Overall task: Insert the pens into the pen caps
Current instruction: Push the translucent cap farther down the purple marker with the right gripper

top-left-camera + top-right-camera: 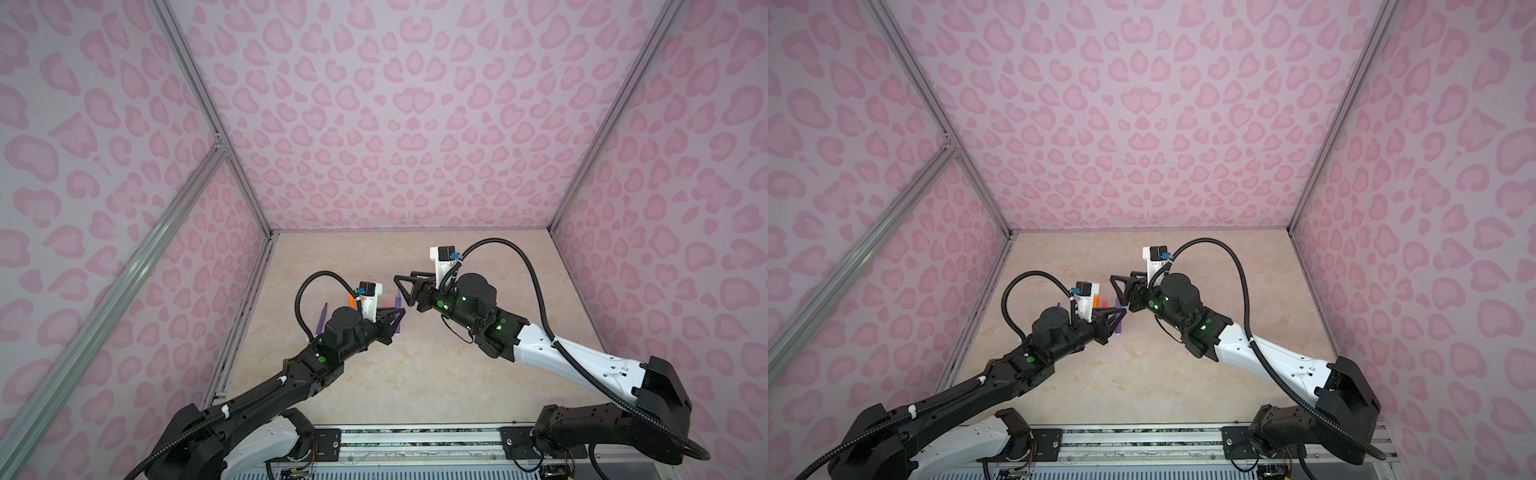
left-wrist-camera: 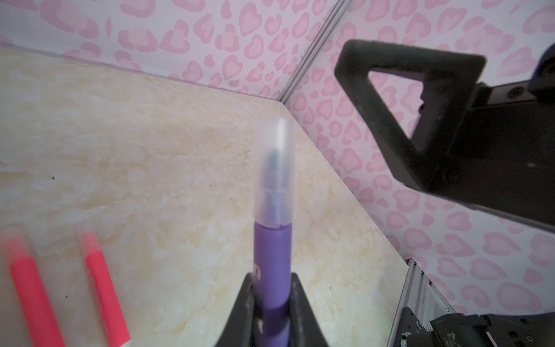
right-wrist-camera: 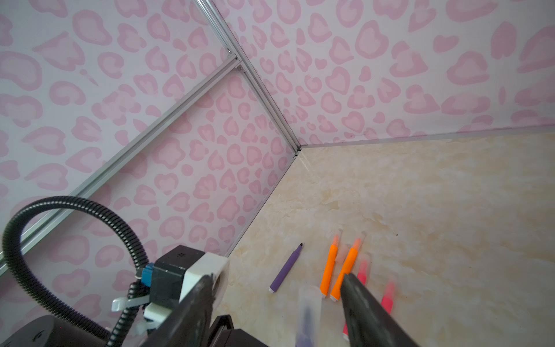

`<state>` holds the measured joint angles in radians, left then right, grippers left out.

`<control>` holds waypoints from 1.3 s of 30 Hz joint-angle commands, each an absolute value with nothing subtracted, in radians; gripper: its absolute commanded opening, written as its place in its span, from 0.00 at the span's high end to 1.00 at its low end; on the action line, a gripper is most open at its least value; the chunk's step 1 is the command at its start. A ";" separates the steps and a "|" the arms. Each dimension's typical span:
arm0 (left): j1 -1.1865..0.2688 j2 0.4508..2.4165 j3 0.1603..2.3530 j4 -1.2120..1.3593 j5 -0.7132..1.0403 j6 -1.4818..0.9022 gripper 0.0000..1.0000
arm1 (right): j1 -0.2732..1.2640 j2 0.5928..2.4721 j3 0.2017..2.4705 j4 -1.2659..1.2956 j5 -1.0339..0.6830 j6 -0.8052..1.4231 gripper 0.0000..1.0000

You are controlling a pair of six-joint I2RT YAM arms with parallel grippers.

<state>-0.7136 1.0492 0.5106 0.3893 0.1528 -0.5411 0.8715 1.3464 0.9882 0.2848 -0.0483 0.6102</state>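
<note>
My left gripper [image 2: 271, 287] is shut on a purple pen [image 2: 272, 261] that stands up from its jaws. A clear pen cap [image 2: 274, 168] sits over the pen's tip. My right gripper [image 3: 276, 279] is open, its jaws still short of that capped tip [image 3: 309, 306] and not touching it. In both top views the grippers [image 1: 397, 313] [image 1: 402, 291] meet above the middle of the table. A second purple pen [image 3: 285, 269] lies on the table with its dark tip bare.
Two orange pens [image 3: 329, 267] and two pink-red pens [image 3: 363, 270] lie side by side on the marble table [image 3: 435, 210], with faint clear caps on their tips. Pink patterned walls close in the back and both sides. A metal rail [image 1: 415, 440] runs along the front edge.
</note>
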 commanded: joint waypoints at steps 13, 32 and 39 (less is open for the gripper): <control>-0.713 1.042 0.530 0.397 0.118 -0.537 0.97 | 0.891 1.544 1.205 0.051 0.016 0.657 0.62; -0.712 1.049 0.531 0.388 0.095 -0.546 0.97 | 0.917 1.545 1.198 0.036 0.021 0.644 1.00; -0.705 1.039 0.523 0.388 0.084 -0.558 0.97 | 0.961 1.530 1.122 0.057 0.024 0.659 1.00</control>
<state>-0.7143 1.0470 0.5190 0.3332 0.1436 -0.5385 0.9417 1.5345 1.1515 0.0738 0.0956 0.6411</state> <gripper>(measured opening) 0.172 0.126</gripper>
